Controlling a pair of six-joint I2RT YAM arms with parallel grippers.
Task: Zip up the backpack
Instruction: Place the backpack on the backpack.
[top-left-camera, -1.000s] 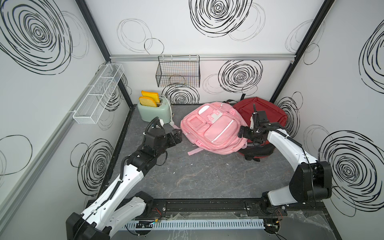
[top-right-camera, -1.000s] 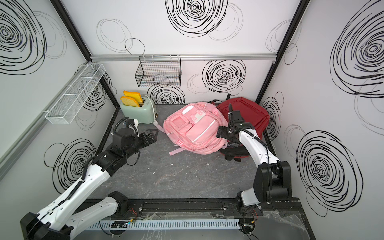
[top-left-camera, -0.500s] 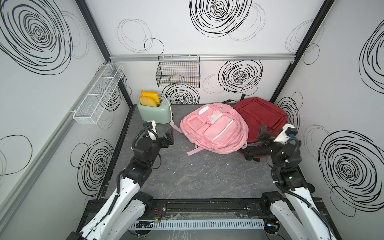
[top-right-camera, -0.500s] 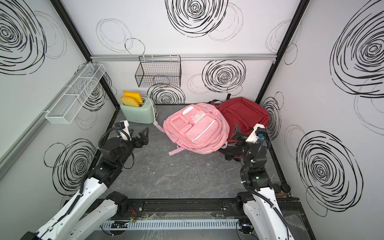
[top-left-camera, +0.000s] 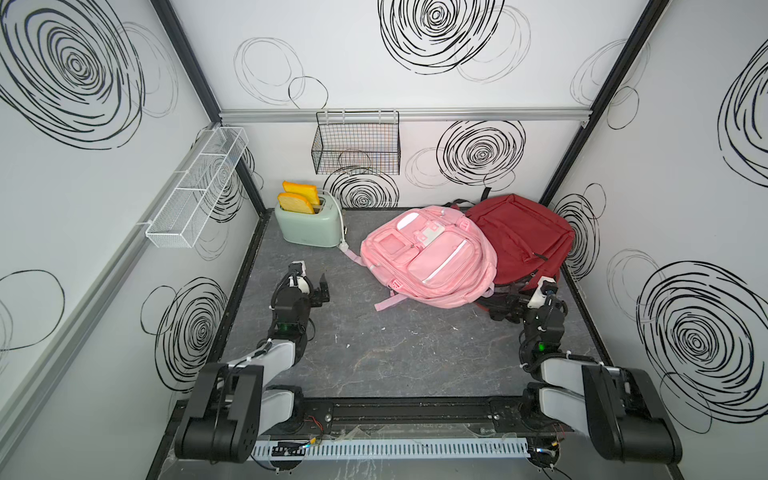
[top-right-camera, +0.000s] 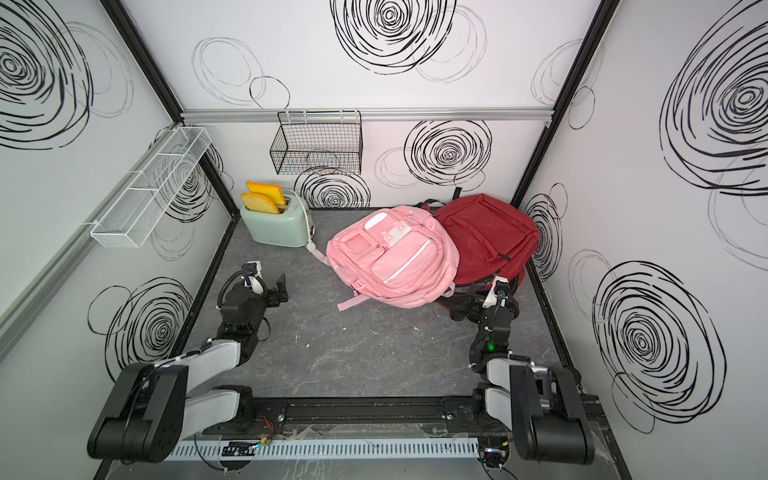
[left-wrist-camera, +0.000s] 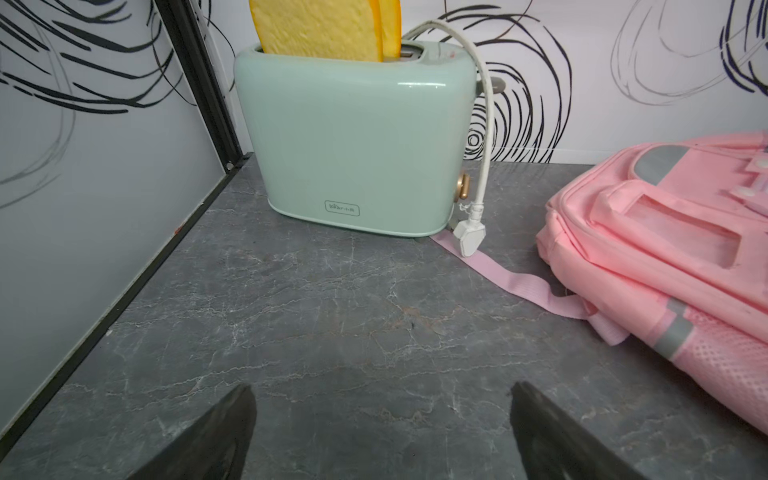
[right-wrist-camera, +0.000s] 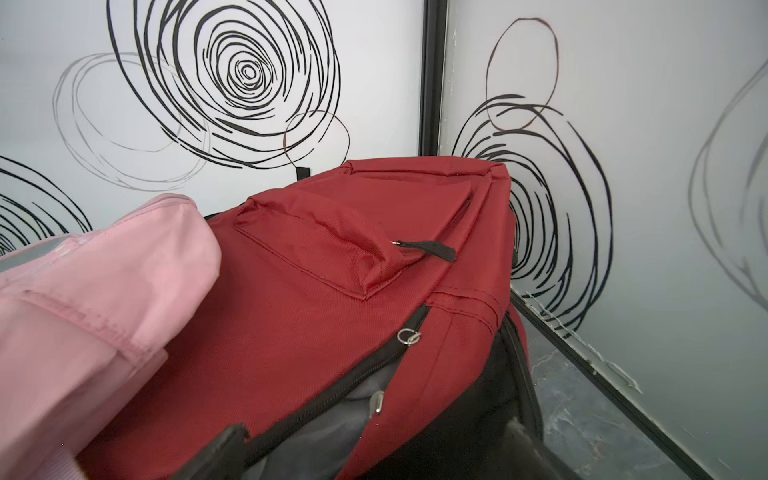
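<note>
Red backpack at 2 o'clock presents its gaping zipper to the right end effector, spread empty, likely to close it; left end effector, also spread, idles.

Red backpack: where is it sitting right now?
In both top views the red backpack lies in the far right corner of the table, with the pink backpack overlapping its left edge.

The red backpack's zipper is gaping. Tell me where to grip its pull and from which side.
Pinch the small metal ring on the red backpack, at the far end of the open zipper. It stands clear of the fabric, so probably approach from the open right hand's side, jaws either side of the ring.
</note>
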